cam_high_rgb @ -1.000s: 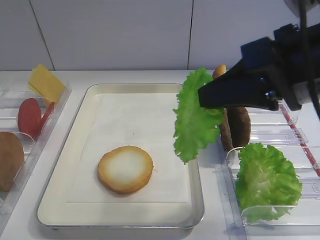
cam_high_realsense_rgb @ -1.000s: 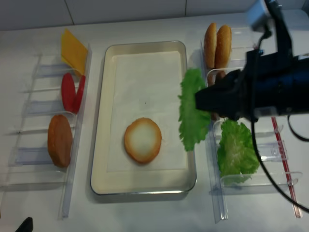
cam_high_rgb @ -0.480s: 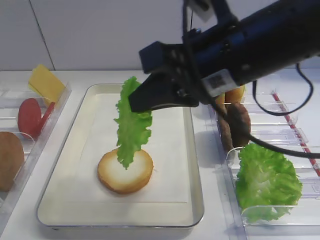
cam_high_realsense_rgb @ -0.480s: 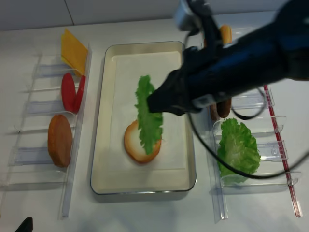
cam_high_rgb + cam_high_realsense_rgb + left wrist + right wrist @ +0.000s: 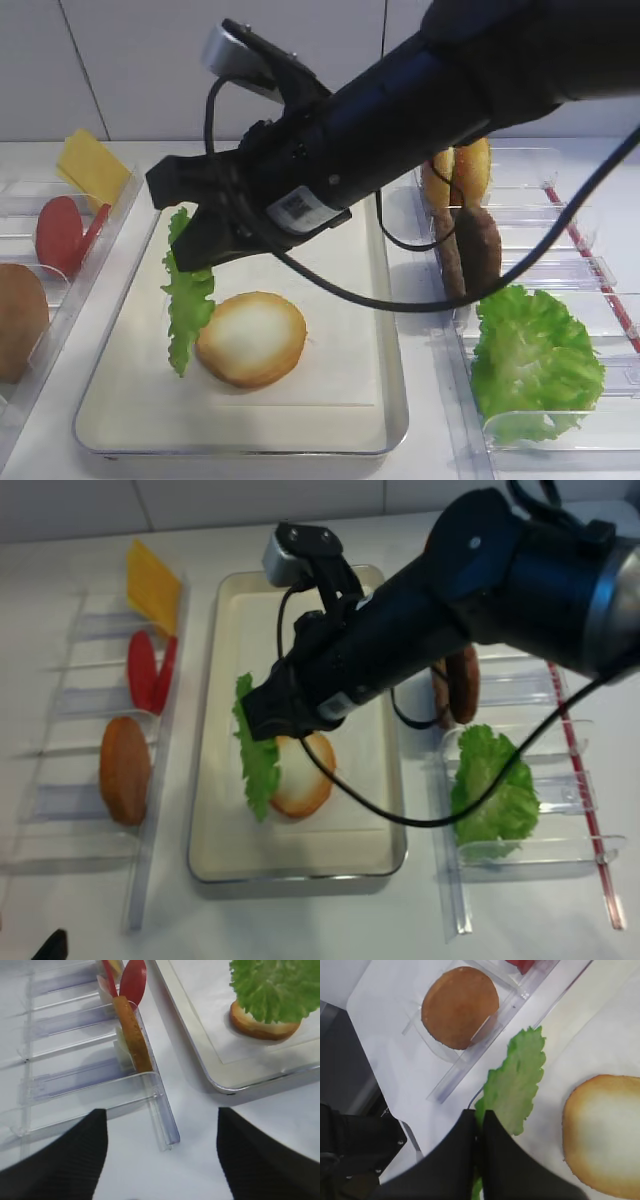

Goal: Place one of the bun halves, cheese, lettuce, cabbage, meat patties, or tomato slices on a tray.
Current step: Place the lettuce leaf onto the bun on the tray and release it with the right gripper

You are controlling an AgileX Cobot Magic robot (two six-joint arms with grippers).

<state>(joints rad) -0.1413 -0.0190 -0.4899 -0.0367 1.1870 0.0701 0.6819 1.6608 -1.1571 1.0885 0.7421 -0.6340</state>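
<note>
The right gripper [image 5: 479,1132] has been carrying the lettuce [image 5: 188,296] leftward from the right bins across the tray [image 5: 120,395], and is now dangling it over the tray's left side, just beside the bun [image 5: 251,338]. Its jaws are pinching tight on the leaf's top edge. The left gripper [image 5: 160,1160] is hanging spread wide and holding nothing, over the white table [image 5: 200,1160]. Pale wall panels [image 5: 150,60] are standing behind. Clear bins [image 5: 20,330] are flanking the tray.
</note>
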